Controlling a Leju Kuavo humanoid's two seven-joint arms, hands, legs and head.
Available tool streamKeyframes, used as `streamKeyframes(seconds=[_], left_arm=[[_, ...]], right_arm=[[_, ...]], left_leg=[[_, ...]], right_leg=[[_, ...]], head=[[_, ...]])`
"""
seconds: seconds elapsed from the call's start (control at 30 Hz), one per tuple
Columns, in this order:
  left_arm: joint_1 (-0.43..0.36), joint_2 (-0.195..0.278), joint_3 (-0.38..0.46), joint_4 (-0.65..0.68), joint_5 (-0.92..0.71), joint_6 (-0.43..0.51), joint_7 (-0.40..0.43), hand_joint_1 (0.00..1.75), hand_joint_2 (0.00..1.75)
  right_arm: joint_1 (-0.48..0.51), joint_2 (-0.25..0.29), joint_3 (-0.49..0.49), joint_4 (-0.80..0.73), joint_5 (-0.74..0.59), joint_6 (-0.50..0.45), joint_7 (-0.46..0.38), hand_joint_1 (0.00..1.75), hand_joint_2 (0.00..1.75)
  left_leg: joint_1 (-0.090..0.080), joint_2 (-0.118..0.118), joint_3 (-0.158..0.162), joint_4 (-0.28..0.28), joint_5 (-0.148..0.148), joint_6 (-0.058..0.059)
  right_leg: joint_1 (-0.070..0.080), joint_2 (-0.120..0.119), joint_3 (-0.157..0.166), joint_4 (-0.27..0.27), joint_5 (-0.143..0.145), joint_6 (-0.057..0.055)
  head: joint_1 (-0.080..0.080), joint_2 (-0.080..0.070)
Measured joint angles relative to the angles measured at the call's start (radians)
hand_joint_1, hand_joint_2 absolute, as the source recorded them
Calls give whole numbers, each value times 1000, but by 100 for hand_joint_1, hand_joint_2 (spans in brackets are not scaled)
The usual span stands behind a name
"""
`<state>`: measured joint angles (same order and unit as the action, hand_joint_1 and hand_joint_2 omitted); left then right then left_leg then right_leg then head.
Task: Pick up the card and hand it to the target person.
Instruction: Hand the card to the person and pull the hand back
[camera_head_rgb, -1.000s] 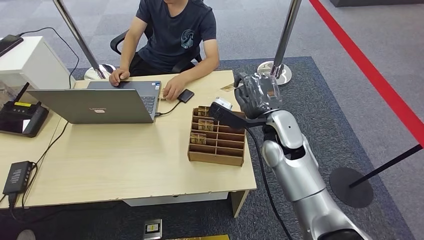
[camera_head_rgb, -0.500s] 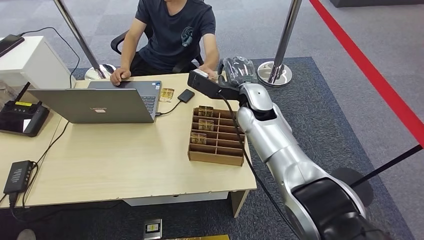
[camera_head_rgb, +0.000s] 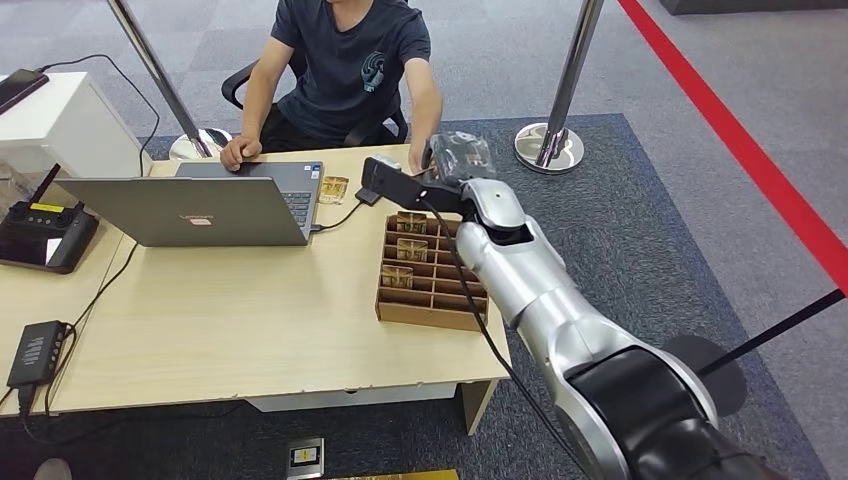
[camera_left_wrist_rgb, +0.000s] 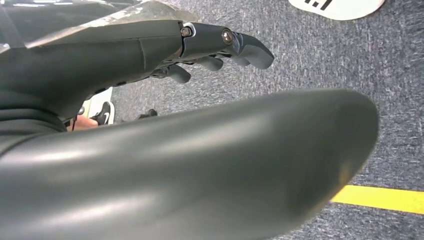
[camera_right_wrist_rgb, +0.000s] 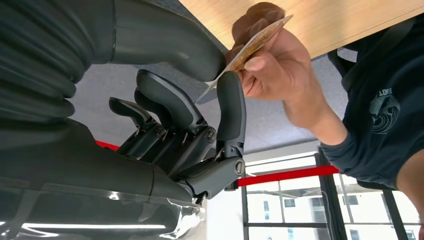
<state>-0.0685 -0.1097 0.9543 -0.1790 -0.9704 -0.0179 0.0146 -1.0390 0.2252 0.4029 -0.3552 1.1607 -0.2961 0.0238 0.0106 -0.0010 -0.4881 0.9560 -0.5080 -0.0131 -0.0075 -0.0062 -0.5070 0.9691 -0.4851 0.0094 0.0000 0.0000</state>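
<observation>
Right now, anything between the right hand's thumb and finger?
Yes. In the right wrist view the card sits pinched between the right hand's thumb and a finger, with the person's hand gripping its other end.

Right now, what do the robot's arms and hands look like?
The right arm is glossy silver with a black shell near the shoulder and a black cable along it. The right hand has a grey ribbed cover, thick grey thumb, darker fingers and clear plastic wrap. The left hand looks the same.
</observation>
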Motion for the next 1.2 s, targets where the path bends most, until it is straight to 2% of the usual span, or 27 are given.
streamKeyframes(seconds=[0.03,0.07,0.13,0.23,0.3,0.4,0.53,0.63,0.73,0.8,0.9,1.0,1.1,1.2], left_arm=[[-1,-1,3,-1,2,3,2,0,0],[-2,-3,6,-2,4,6,5,0,0],[-3,-8,12,-3,7,12,14,0,0],[-3,-13,18,-5,9,16,25,0,0],[-1,-14,20,-6,7,13,30,0,0],[0,-18,32,-8,14,13,28,0,0],[6,-27,49,-8,27,18,14,0,0],[8,-33,62,-9,34,24,12,0,0],[9,-36,67,-10,34,26,12,0,0],[10,-37,66,-11,29,26,11,0,0],[9,-38,63,-12,22,25,11,0,0],[6,-43,66,-12,21,26,9,0,0],[6,-49,65,-9,14,22,4,0,0],[9,-56,68,-5,11,20,-5,0,0]], right_arm=[[6,-2,-8,-20,-5,-29,-6,6,131],[17,-5,-15,-48,-10,-55,-18,0,87],[52,-16,-22,-132,-12,-95,-31,0,0],[178,-70,-2,-400,14,-104,-21,0,0],[311,-129,15,-651,42,-77,7,0,0],[489,-188,2,-894,58,-64,19,0,0],[740,-246,-55,-1097,83,-96,30,0,0],[941,-270,-145,-1213,101,-142,74,0,0],[1111,-264,-236,-1291,84,-155,83,0,0],[1196,-239,-290,-1325,70,-136,102,0,0],[1269,-204,-347,-1333,44,-104,130,0,0],[1305,-141,-459,-1229,-34,-26,147,0,0],[1270,-75,-625,-955,-102,6,70,0,0],[1159,-71,-768,-576,-115,-54,-40,0,0]], left_leg=[[0,0,0,0,0,0],[0,0,0,0,0,0],[0,-1,1,0,0,0],[0,-2,1,-1,0,0],[1,-3,1,-1,0,0],[1,-6,2,-2,1,0],[1,-8,3,-3,0,1],[1,-10,4,-3,0,1],[1,-11,2,-3,-1,2],[1,-12,3,-3,-2,2],[0,-10,2,-2,-2,2],[0,-7,1,-2,-3,1],[0,-6,2,-3,-2,1],[2,-4,5,-6,-1,1]], right_leg=[[0,0,0,0,0,0],[0,0,0,0,0,0],[0,-1,1,0,0,0],[0,-2,2,-2,0,0],[1,-3,3,-3,0,0],[1,-6,4,-5,0,1],[1,-8,7,-7,-1,1],[1,-9,8,-8,-2,1],[1,-10,7,-9,-2,2],[1,-11,8,-9,-3,2],[1,-9,6,-8,-3,2],[0,-7,5,-7,-2,2],[0,-5,5,-8,-2,2],[2,-4,8,-11,0,2]], head=[[0,0],[0,0],[0,0],[0,0],[0,0],[0,0],[0,0],[0,0],[0,0],[0,0],[0,0],[0,0],[0,0],[0,0]])
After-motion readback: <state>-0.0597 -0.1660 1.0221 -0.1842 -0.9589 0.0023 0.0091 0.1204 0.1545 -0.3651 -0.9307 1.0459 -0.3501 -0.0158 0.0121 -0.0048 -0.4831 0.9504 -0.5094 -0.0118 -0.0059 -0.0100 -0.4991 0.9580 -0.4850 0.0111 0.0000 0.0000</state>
